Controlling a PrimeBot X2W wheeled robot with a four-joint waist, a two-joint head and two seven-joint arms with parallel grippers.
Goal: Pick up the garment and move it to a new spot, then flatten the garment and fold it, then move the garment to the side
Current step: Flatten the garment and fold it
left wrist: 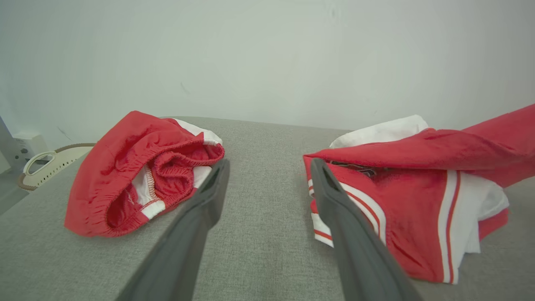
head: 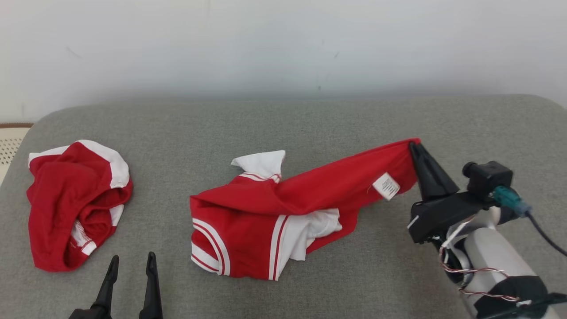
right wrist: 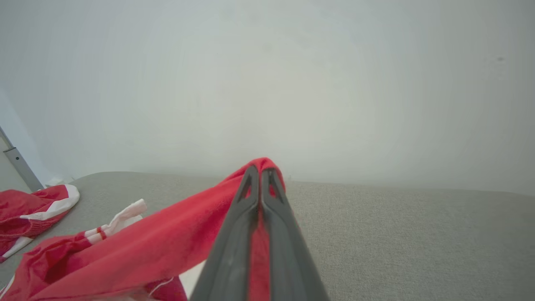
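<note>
Grey padded surface (head: 310,124) against a pale wall (head: 283,44) carries two red-and-white clothes. The garment (head: 248,226) lies crumpled mid-surface, with one red end stretched up toward the right edge and pinched in the closed right pincer (head: 414,146). The left pincer (head: 133,256) hovers with its fingers spread near the front edge, between the garment and the red shorts (head: 71,199) bunched by the left edge.

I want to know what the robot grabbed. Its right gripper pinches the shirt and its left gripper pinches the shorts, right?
Not quite. The left gripper is open and holds nothing, pointing between the shorts and the shirt, as the left wrist view shows. The right gripper does pinch the shirt.
</note>
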